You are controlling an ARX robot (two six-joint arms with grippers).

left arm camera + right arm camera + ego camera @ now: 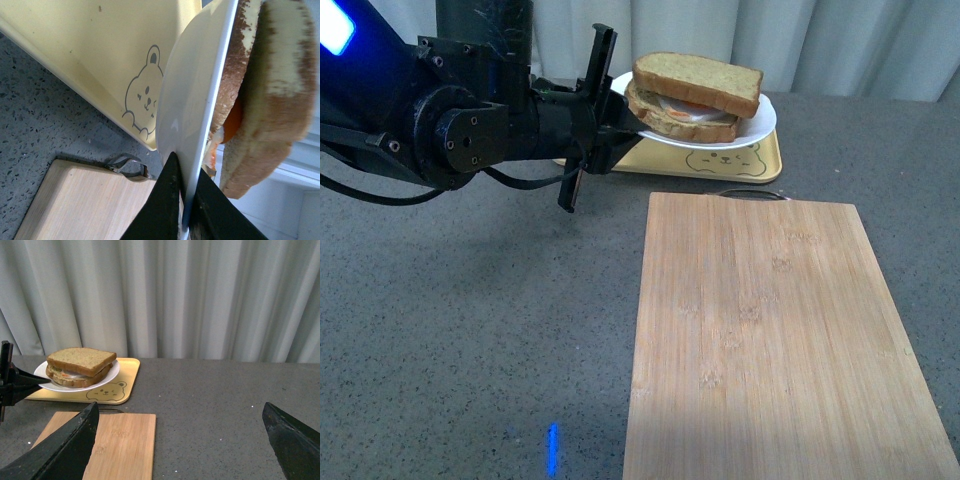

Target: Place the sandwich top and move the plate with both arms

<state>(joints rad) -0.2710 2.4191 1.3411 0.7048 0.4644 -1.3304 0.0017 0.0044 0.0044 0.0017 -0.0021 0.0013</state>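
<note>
Now left hand [618, 113] pinches the plate [766, 124] rim, sandwich top [698, 78] just beside; right hand [180, 407] spread

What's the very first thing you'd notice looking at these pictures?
The sandwich, its brown sandwich top already on, sits on a white plate that the left gripper pinches by the rim. The plate is held up over the yellow bear tray at the far side of the table. Nearer, a big wooden cutting board fills the right of the front view.

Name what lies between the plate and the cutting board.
Front view: the yellow bear tray below the plate, then a bare strip of grey countertop before the cutting board.
</note>
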